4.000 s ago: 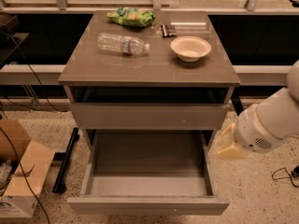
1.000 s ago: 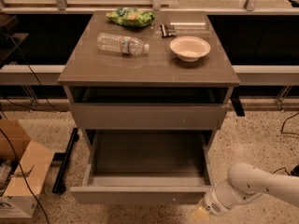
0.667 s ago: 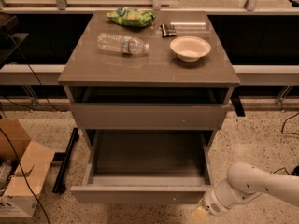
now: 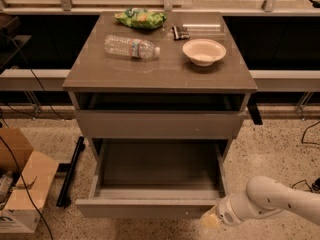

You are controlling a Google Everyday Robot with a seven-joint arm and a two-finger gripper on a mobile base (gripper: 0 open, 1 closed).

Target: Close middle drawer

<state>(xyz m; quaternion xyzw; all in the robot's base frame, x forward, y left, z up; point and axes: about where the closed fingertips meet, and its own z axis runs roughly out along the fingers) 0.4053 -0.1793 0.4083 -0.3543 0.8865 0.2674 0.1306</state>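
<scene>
Middle drawer (image 4: 140,209) is pulled well out of the cabinet, low in view. Its plain grey front faces the camera and the grey tray (image 4: 160,170) inside is bare. Gripper (image 4: 210,220) sits at the drawer front's lower right corner, right beside it or touching; can't tell which. Its yellowish tip points toward the front, w/ the white arm (image 4: 280,200) coming in from the lower right. Gripper open or closed: can't tell.

Upper drawer front (image 4: 160,125) is directly above, set further back, w/ a dark gap over it under the cabinet top (image 4: 100,76).

On the top there's a clear plastic bottle (image 4: 131,47) lying on its side at left, a pale bowl (image 4: 204,51) at right, a green snack bag (image 4: 141,18) at the back edge, and a small dark item (image 4: 180,32) just behind the bowl.

Floor (image 4: 280,149) is speckled terrazzo. An open cardboard box (image 4: 22,184) stands at far left, w/ a black bar (image 4: 70,171) lying btwn it and the cabinet. A low shelf w/ dark panels runs behind.
</scene>
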